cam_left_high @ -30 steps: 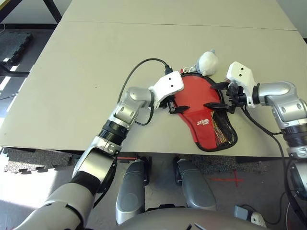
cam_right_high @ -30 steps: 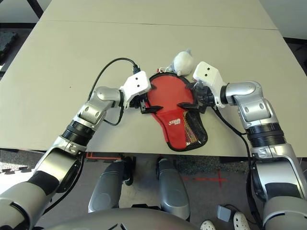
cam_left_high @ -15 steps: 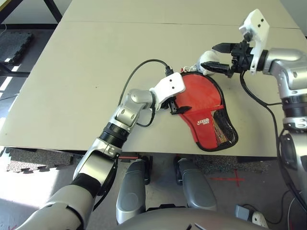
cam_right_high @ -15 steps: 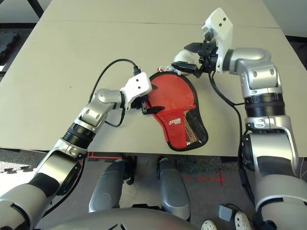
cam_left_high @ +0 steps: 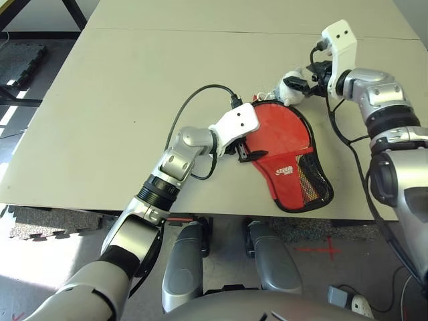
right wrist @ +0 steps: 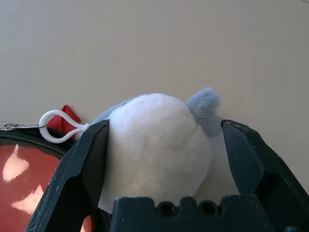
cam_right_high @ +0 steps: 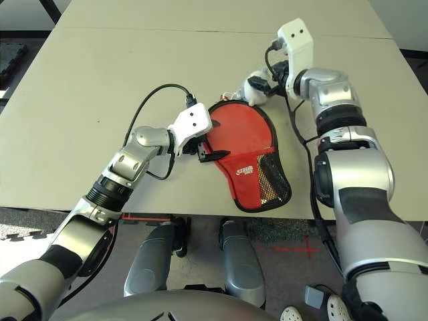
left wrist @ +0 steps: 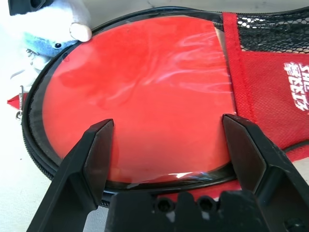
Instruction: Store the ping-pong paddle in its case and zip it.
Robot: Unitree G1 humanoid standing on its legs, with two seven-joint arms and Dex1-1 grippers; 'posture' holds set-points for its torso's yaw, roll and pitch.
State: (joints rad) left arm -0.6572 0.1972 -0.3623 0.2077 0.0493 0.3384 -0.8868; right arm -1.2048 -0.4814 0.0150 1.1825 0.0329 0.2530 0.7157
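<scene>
So we have the ping-pong paddle (left wrist: 145, 92) inside the case (cam_left_high: 289, 167) on the bench (cam_left_high: 100, 100), its zip apparently done up, our left fingers (left wrist: 99, 145) released at its nine o'clock edge and our right fingers (right wrist: 91, 150) spread around the fluffy charm (right wrist: 154, 145) at twelve o'clock.

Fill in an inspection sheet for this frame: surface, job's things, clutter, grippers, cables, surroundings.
Surface: beige table, a seam running across its far part.
Job's things: red case flat near the front edge, lid shut; ping-pong paddle lying inside, zip done up.
Clutter: white plush keychain toy with blue-grey parts, touching the case's far rim.
Grippers: left gripper open over the paddle's face; right gripper open, fingers either side of the toy, not closed on it.
Cables: black cable looping on the table to the left wrist.
Surroundings: dark floor mats beyond the table's left side.
</scene>
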